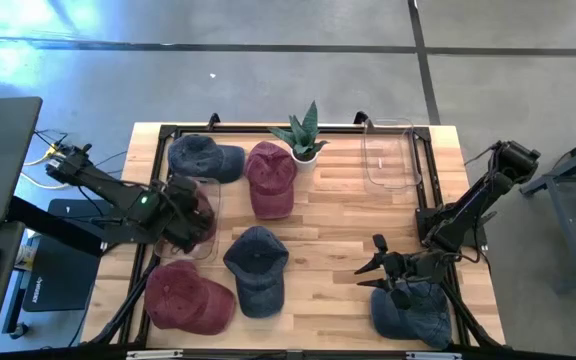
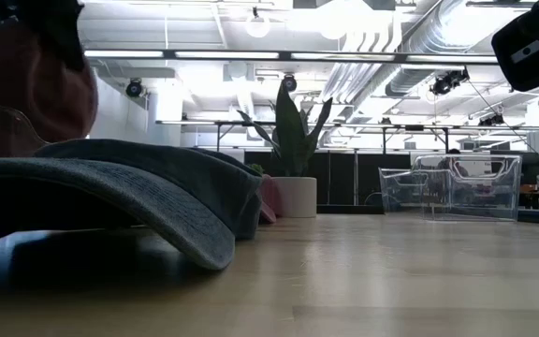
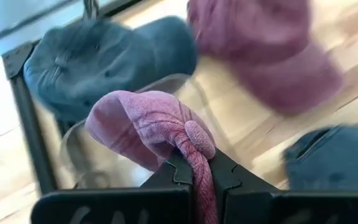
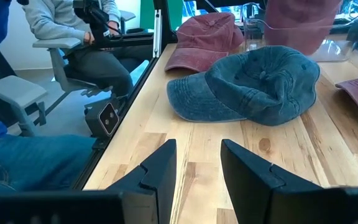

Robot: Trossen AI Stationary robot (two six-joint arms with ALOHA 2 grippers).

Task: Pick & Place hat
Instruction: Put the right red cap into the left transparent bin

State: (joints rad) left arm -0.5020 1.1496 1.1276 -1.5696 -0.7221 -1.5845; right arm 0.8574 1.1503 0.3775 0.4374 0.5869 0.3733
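My left gripper (image 1: 186,214) is shut on a dark red hat (image 1: 200,212) over a clear container (image 1: 211,245) at the table's left side; the left wrist view shows the crumpled hat (image 3: 142,121) above that container (image 3: 73,152). My right gripper (image 1: 380,268) is open and touches nothing. It hovers near the table's right near corner, beside a blue hat (image 1: 413,312) lying on the wood. Its fingers (image 4: 160,165) point across the table at the middle blue hat (image 4: 253,84). My left gripper (image 3: 201,174) pinches a bunched fold of the red hat's fabric (image 3: 194,146) between its two fingers. The cloth is gathered into several layers there. The rest of the hat bulges out beyond the fingertips, lifted clear above the clear container.
Lying on the table are a blue hat (image 1: 205,157) and a red hat (image 1: 270,177) at the far side, a blue hat (image 1: 258,268) in the middle and a red hat (image 1: 188,297) at the near left. A potted plant (image 1: 303,135) and a second clear bin (image 1: 388,155) stand far. A seated person (image 4: 73,37) is off the table's near side.
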